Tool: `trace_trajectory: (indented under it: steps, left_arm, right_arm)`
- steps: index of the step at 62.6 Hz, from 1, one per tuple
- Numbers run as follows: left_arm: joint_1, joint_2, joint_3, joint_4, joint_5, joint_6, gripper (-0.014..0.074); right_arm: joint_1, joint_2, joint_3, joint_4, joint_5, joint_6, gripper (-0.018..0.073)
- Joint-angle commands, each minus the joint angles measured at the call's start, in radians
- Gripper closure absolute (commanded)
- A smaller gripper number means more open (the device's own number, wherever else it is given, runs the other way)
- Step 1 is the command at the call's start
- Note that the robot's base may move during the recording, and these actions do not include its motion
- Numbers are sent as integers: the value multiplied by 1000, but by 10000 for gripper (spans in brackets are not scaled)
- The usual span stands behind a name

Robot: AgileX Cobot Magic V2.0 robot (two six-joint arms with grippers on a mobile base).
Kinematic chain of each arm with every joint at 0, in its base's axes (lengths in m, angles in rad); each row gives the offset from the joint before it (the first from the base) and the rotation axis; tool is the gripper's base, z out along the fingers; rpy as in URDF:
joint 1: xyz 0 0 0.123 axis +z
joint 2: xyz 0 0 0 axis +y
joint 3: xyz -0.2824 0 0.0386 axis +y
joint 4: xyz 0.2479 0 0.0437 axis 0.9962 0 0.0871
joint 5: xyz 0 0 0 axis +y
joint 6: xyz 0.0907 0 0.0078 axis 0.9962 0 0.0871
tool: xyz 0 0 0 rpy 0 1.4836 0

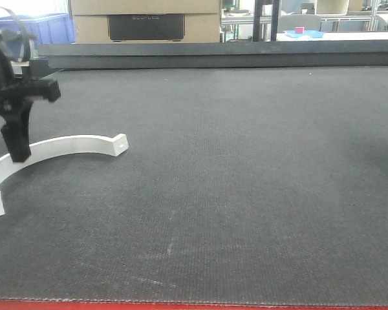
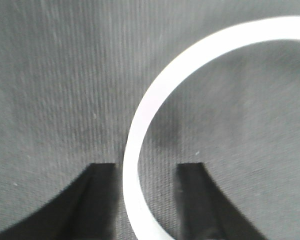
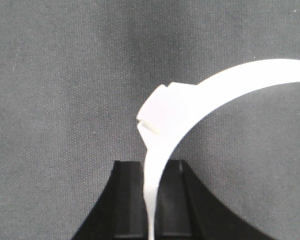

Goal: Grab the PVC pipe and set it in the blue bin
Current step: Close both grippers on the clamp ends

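The white plastic half-ring PVC pipe (image 1: 71, 143) lies flat at the dark grey woven mat's (image 1: 246, 194) left edge, its band passing between our left gripper's (image 2: 146, 167) spread fingers, while our right gripper (image 3: 151, 167) is clenched on a similar white tabbed band (image 3: 250, 75).

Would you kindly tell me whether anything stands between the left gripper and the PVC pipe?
Nothing visible does. The left gripper is open, its jaws straddling the PVC pipe, one on each side of the white band, on the dark mat.
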Motion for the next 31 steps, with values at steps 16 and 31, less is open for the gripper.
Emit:
trace_trajectory:
  steps: [16,31]
  left_arm:
    - [-5,0,73,-1,-87,-8,372]
    - [-5,11,73,-1,-88,-9,449]
  right_arm:
    - [0,-7,22,-4,-32,-6,727]
    - [0,-7,22,-3,-21,-6,727]
